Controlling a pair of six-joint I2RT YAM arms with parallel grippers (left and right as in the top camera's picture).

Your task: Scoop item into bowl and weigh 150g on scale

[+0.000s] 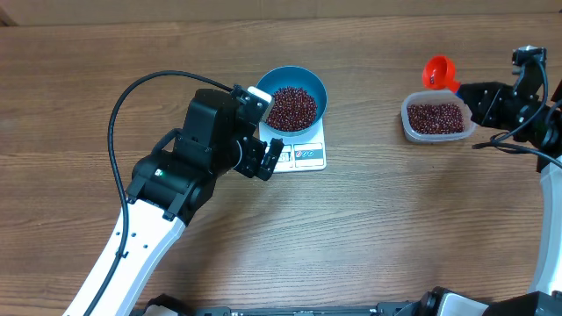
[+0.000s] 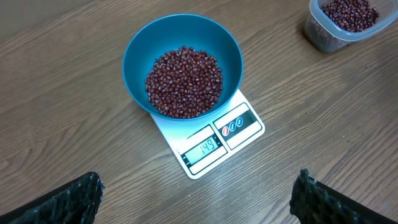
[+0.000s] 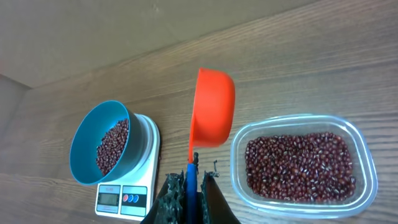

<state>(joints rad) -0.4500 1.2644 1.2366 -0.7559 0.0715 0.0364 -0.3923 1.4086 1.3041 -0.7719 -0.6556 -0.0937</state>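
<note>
The left claw (image 1: pixel 270 158) hangs wide and empty before the scale (image 2: pixel 239 124), its arm angled down, while the right claw (image 3: pixel 191 180) pinches the handle of the orange scoop (image 3: pixel 214 109), seemingly hovering beside the tub (image 3: pixel 364 162).

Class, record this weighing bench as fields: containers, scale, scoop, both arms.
White square digital scale: display reads 149
Round blue bowl: on scale
Clear rectangular plastic tub: apart from scale
Small red-brown beans: in bowl and tub
Orange plastic scoop: near tub, blue handle gripped
Left gripper: jaws open, empty
Right gripper: jaws shut on scoop
</note>
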